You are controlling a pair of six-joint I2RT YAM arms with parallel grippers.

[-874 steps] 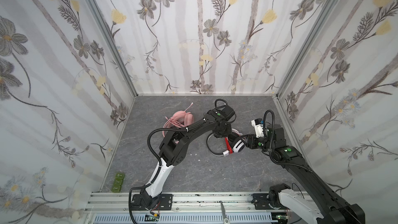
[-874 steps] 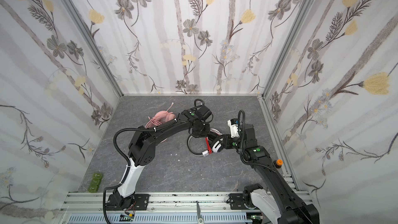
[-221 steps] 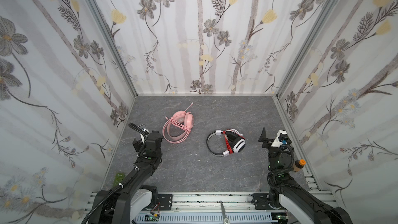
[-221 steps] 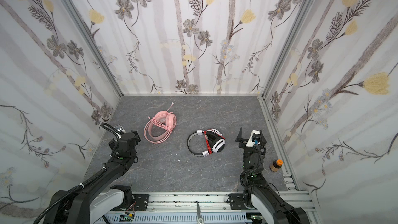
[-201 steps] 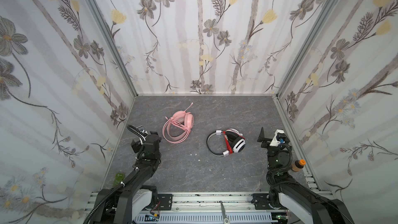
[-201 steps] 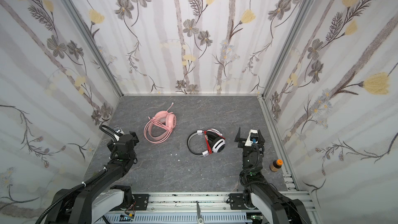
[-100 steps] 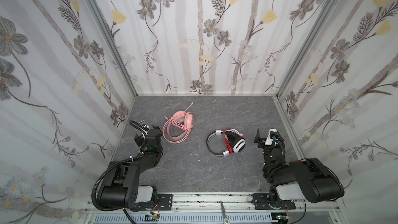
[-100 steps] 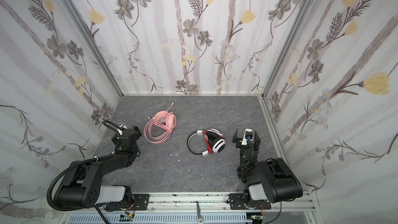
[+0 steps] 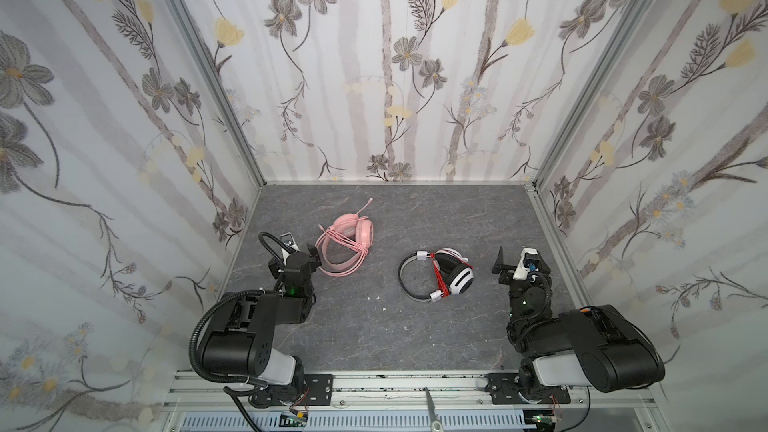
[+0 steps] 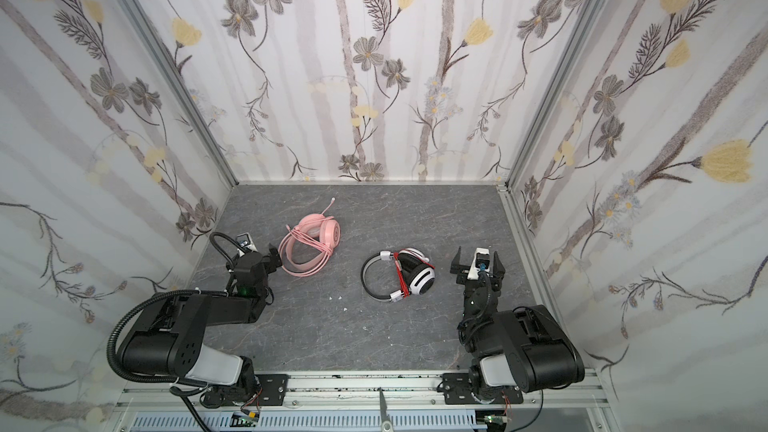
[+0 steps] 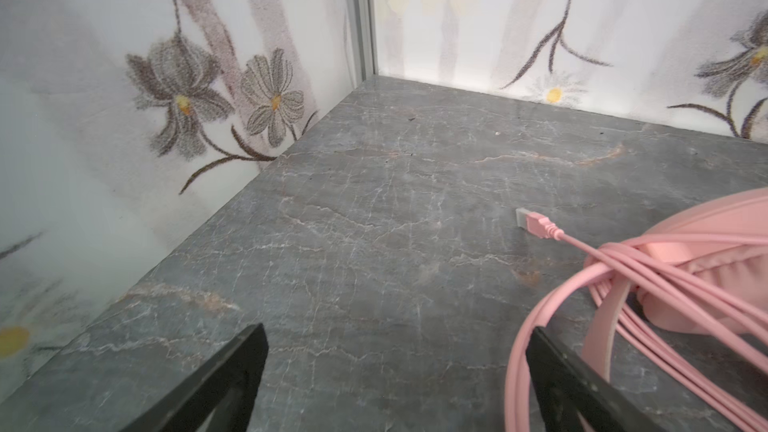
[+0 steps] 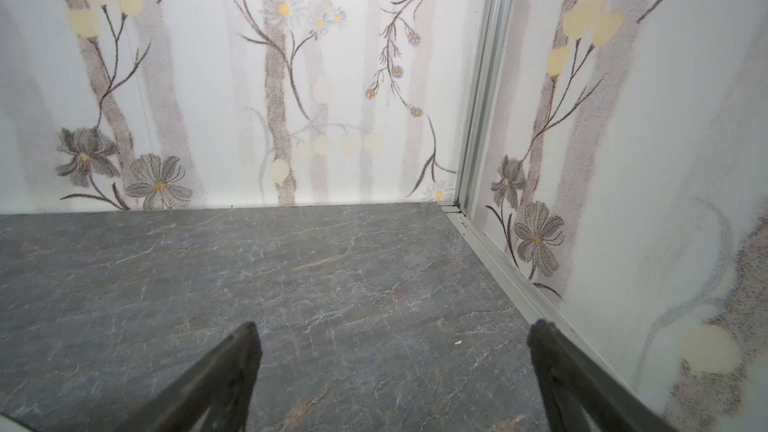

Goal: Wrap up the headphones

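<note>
Jaws on both arms stood wide apart, holding nothing. We saw the left gripper as two flat black wedges just beside the pink headset. Its glossy round cups and flat band lay on the table, a grey, veined, stone-like slab. Its smooth pink cord was bundled in strands across the band, with the squared plug lying flat. The right gripper hovered near the white-and-black headset, whose thin red cord was wound tightly across the dark hoop.
</note>
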